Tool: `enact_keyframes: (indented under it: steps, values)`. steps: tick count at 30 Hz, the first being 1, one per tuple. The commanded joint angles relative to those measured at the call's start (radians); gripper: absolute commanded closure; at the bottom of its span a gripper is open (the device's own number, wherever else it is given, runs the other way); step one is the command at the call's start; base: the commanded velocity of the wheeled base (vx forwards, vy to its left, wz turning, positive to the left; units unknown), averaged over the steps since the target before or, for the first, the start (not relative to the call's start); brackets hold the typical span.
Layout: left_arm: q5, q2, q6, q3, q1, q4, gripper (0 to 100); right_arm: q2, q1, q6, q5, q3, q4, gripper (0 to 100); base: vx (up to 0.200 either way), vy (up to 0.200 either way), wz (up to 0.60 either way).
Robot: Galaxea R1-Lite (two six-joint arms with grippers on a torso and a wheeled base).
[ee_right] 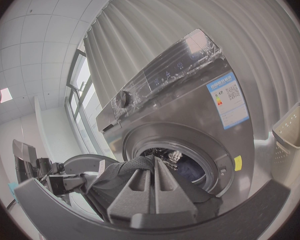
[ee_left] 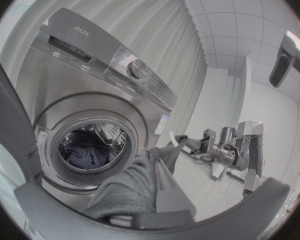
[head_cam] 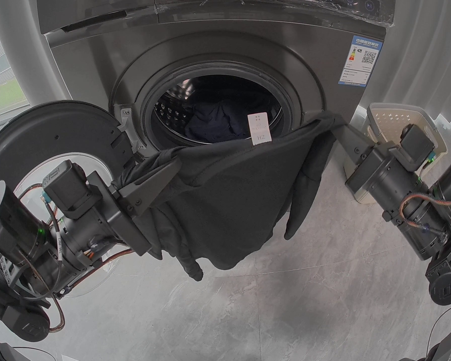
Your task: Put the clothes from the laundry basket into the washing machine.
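A dark grey garment [head_cam: 230, 196] hangs stretched in front of the washing machine [head_cam: 220, 41], its upper edge level with the lower rim of the open drum [head_cam: 220, 109]. A white tag [head_cam: 259, 128] sticks up from that edge. My left gripper [head_cam: 171, 169] is shut on the garment's left end [ee_left: 130, 190], and my right gripper [head_cam: 335, 125] is shut on its right end [ee_right: 123, 170]. Sleeves dangle below toward the floor. A dark blue piece of clothing [head_cam: 220, 119] lies inside the drum. The beige laundry basket [head_cam: 386, 121] stands right of the machine, behind my right arm.
The round machine door [head_cam: 45, 136] is swung open to the left, right behind my left arm. Grey tiled floor [head_cam: 295, 297] lies below the garment. Curtains [head_cam: 431, 51] hang behind the machine and basket.
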Motion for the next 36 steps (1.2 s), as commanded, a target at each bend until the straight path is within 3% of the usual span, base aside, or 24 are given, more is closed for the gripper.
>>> enact_keyframes:
  steps: [1,6,9,16,22,25,29,36]
  values:
    - [-0.004,0.085,-0.001,-0.070,-0.022,0.000,100,-0.006,-0.007,-0.005,0.006,0.088,0.040,0,0.000,0.000,0.00]
    - [-0.009,0.147,-0.008,-0.181,-0.022,0.000,100,0.036,0.005,-0.020,0.017,0.183,0.075,0,0.000,0.000,0.00]
    - [-0.012,0.162,-0.008,-0.231,-0.023,0.000,100,0.089,0.005,-0.022,0.049,0.214,0.063,0,0.000,0.000,0.00]
    - [-0.006,0.157,-0.004,-0.256,-0.072,0.001,100,0.234,0.027,-0.056,0.076,0.292,0.001,0,0.000,0.000,0.00]
    - [-0.006,0.164,-0.004,-0.278,-0.106,0.004,100,0.278,0.068,-0.050,0.081,0.283,-0.042,0,0.000,0.000,0.00]
    - [-0.009,0.170,-0.005,-0.307,-0.104,0.009,100,0.312,0.070,-0.051,0.092,0.263,-0.043,0,0.000,0.000,0.00]
    - [-0.009,0.170,-0.007,-0.322,-0.112,0.012,100,0.438,0.068,-0.051,0.106,0.166,-0.062,0,0.000,0.000,0.00]
    - [-0.001,0.165,-0.007,-0.320,-0.117,0.011,100,0.579,0.064,-0.062,0.099,-0.072,-0.062,0,0.000,0.000,0.00]
